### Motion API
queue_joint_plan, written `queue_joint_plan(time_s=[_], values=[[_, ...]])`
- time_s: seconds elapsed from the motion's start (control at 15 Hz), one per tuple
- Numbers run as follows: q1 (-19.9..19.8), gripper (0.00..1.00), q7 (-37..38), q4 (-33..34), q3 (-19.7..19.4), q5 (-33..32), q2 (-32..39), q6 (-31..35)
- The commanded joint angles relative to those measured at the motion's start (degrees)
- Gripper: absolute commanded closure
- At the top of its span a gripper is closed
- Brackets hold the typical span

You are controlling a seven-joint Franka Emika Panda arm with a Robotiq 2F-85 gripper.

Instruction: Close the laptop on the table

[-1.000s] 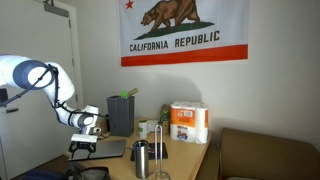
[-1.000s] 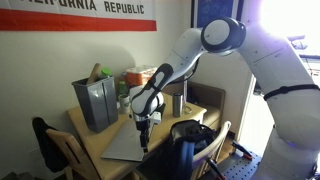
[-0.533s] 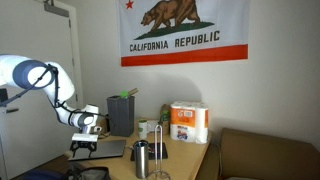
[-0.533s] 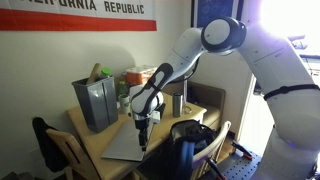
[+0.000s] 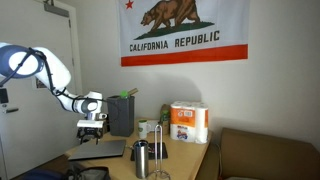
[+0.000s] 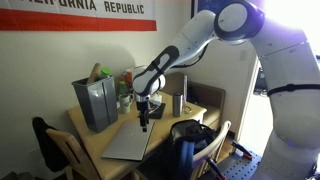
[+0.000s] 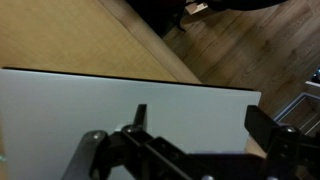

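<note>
The laptop (image 5: 105, 148) lies flat on the table (image 5: 190, 160) with its greyish-silver lid facing up and no screen showing. It also shows in an exterior view (image 6: 128, 146) and fills the wrist view (image 7: 100, 105). My gripper (image 5: 92, 131) hangs above the laptop, clear of the lid, as an exterior view (image 6: 144, 122) also shows. In the wrist view my gripper (image 7: 200, 125) is open and empty, with one fingertip (image 7: 140, 113) over the lid and the other at the lid's right edge.
A dark grey upright bin (image 5: 121, 115) stands behind the laptop, also in an exterior view (image 6: 95, 103). A steel mug (image 5: 141, 158), a paper-towel pack (image 5: 188, 122) and small items share the table. A brown couch (image 5: 265, 155) is beside it. A chair (image 6: 55, 148) stands at the table's end.
My gripper has risen from just above the laptop lid and moved toward the bin. The laptop has not moved.
</note>
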Motion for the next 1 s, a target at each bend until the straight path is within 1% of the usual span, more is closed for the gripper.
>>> queue_joint_plan(time_s=[0.0,0.2,0.47,0.73,0.93], values=[[-1.2,0.0,0.3,-1.6,-0.7,2.3,-9.4,-5.0],[-1.7,0.0,0.5,-1.3,-2.3,3.8,-15.3,-8.8],[-0.9,0.0,4.3,-0.8,-5.5,2.4,-21.2,-13.4],[-0.6,0.0,7.3,-0.2,-7.6,1.7,-24.4,-17.4],[-0.3,0.0,10.1,-0.6,-8.4,1.1,-25.7,-18.8]])
